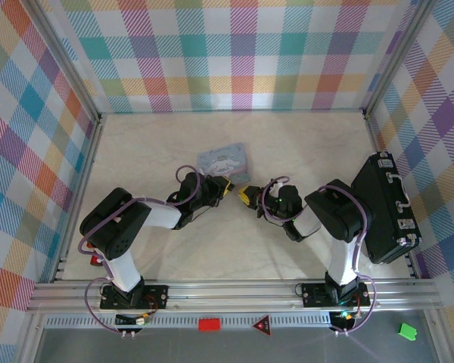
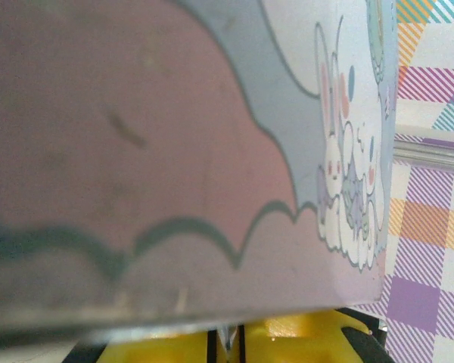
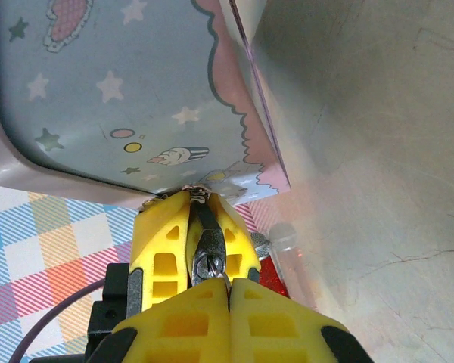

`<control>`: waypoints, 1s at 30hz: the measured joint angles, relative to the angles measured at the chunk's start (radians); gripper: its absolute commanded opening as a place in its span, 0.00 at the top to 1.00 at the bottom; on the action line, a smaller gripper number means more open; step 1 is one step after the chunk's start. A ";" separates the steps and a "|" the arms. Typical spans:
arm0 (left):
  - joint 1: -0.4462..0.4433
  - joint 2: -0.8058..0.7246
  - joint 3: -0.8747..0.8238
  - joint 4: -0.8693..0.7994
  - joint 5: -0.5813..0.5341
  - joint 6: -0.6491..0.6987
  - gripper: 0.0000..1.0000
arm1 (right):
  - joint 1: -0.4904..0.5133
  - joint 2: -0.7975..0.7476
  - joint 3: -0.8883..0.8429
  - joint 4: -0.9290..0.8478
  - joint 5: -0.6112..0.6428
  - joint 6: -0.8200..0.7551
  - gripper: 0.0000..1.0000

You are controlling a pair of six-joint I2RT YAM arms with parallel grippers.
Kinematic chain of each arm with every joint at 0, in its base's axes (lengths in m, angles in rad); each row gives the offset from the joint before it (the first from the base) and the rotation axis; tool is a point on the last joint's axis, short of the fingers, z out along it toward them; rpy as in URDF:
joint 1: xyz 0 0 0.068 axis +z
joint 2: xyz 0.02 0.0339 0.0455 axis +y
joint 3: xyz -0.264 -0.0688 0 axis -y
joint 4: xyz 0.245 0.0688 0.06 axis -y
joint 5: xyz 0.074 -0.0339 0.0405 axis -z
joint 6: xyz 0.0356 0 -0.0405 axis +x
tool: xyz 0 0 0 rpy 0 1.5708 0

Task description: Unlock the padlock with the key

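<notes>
Pale marbled tabletop (image 1: 174, 144) on my screen, plaid walls (image 1: 242, 53) on three sides, and both arms reach in toward the middle. Blue cartoon tin (image 1: 224, 159) lies flat just beyond the two grippers, and the big black case (image 1: 386, 208) rests well off at the right edge. Left gripper (image 1: 226, 186) sits right at the tin's near edge, pointing right. From its wrist camera the tin's printed side looms blurred and very close, with yellow fingers (image 2: 287, 339) peeking out beneath it and a thin slit between them; I cannot tell from this view what they grip. Right gripper (image 3: 199, 204) points left toward it, the two tips near each other. On the right wrist view the left gripper's yellow pads (image 3: 163, 257) are pinched tight on a slim dark metal piece with a silver ring at its near end. I read that as the padlock (image 3: 205, 243), its round keyhole end facing the right gripper's fingertips. Padlock (image 3: 199, 191) now: in plain view between the left gripper's fingers, and I can't tell if the key is in it
</notes>
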 measured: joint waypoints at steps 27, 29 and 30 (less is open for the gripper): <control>-0.054 0.023 0.016 -0.008 -0.116 -0.011 0.93 | -0.006 0.033 0.039 -0.023 -0.008 0.010 1.00; -0.054 0.023 0.016 -0.016 -0.116 -0.010 0.93 | -0.006 0.033 0.039 -0.032 -0.010 0.011 0.88; -0.054 0.023 0.016 -0.019 -0.115 -0.006 0.93 | -0.006 0.033 0.039 -0.038 -0.013 0.011 0.84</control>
